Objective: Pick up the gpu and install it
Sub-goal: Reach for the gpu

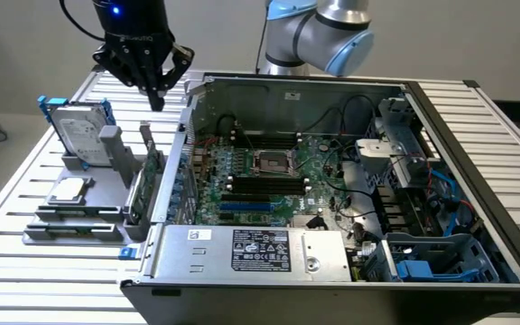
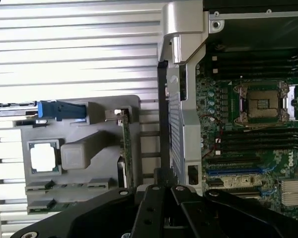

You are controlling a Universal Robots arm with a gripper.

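**Hovering shut and empty above the parked gpu**

Spread beneath everything, a pale, slatted metal counter (image 1: 7,230). Resting on it toward the exterior view's right, an open computer case (image 1: 477,162) with a green motherboard (image 1: 269,183) flat inside. Near the board's middle, a bare processor socket (image 1: 271,161), with rows of black memory slots (image 1: 265,177) on either side. Along the case's near edge, a silver power supply (image 1: 251,252) bearing a black label.

Just beside the case, on the exterior view's left, a grey holder (image 1: 89,203) carrying spare parts. Standing upright at its far end, a silver hard drive (image 1: 81,139) in a blue frame.

Parked in the holder's slot nearest the case, the gpu (image 1: 143,189). Standing on its long edge, close to the case's outer wall but apart from it. Thin and rectangular, seen almost edge-on, with green circuit board showing along its length and a darker face turned away. Impossible to tell any detail of that face. Reduced in the wrist view to a narrow green strip (image 2: 125,148) running along the holder's edge.

Hanging in the air above the gpu's far end, near the case's corner, the black pincer (image 1: 156,101). Fingers pressed together into one point, gripping nothing and touching nothing.

Lying flat on the holder's middle, a small square silver processor chip (image 1: 70,191).
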